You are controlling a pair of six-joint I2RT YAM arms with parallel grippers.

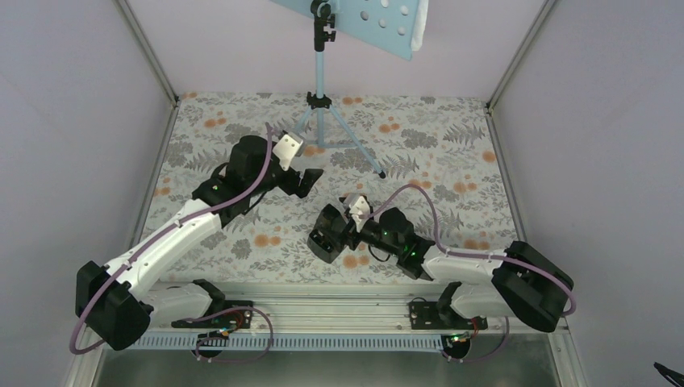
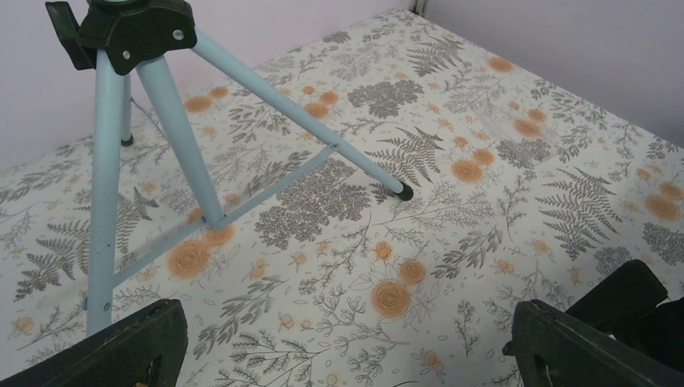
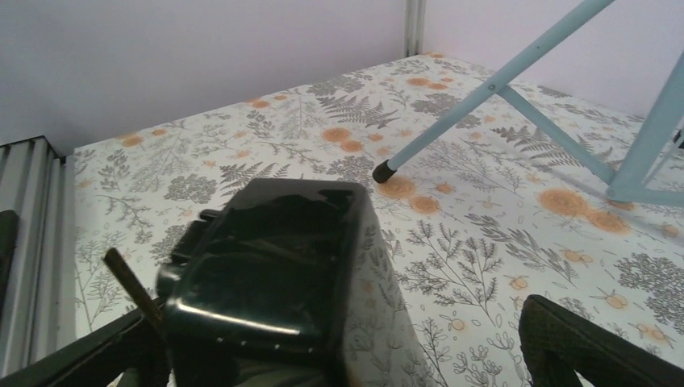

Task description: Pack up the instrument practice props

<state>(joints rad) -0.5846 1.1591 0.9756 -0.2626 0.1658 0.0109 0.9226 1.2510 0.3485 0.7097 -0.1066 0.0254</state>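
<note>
Black box (image 3: 274,266) between wide-open right jaws | left jaws wide open, empty | blue stand (image 1: 321,76) upright

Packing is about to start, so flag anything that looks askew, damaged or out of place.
One thing: a thin rod sticks out at a slant from the small black box, which sits between the right gripper's open fingers. The light blue music stand stands upright on its tripod; nothing spilled.
</note>
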